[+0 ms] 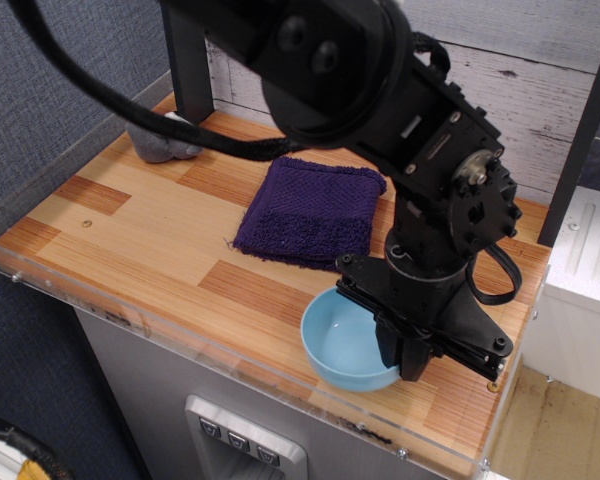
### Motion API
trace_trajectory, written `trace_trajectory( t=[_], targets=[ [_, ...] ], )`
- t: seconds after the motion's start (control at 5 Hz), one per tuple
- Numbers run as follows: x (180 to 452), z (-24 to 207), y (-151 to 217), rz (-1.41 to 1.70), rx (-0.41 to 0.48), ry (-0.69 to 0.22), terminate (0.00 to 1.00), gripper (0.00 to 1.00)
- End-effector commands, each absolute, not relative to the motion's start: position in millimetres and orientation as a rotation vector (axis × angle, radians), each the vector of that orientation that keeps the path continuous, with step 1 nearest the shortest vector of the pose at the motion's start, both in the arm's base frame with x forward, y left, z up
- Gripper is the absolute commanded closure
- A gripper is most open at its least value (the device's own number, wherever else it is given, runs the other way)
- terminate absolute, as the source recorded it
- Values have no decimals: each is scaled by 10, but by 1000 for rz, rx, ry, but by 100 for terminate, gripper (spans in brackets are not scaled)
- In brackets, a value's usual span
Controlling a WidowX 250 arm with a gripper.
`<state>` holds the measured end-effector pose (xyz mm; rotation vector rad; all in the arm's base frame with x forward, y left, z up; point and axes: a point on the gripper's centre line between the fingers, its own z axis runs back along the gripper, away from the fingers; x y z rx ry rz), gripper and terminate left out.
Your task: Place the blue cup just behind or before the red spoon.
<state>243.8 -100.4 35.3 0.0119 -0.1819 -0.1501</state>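
Observation:
The light blue cup (342, 340) sits low at the table's front edge, right of centre. My black gripper (402, 352) comes down from above and is shut on the cup's right rim. The big black arm covers the table's right side. The red spoon is hidden behind the arm and gripper.
A purple cloth (310, 212) lies flat in the middle of the wooden table (150, 230). A grey plush toy (160, 143) sits at the back left, partly behind the arm. A clear plastic rim (230, 352) runs along the front edge. A white plank wall stands behind.

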Motion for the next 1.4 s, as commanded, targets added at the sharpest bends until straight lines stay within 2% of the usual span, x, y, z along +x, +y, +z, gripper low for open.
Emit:
trace_trajectory(
  t=[0.0,0.4,0.6,0.8,1.0,1.2],
  targets=[
    [2396,539,-880,-135,25,-240,0,0],
    [2419,604,-834,-122,52,-264,0,0],
    [2476,738,-772,-108,32,-306,0,0],
    [2644,1207,-579,-77,3,-460,0,0],
    [2729,1643,-307,3,0,-562,0,0],
    [2728,1799,-89,71,20,-590,0,0]
  ],
)
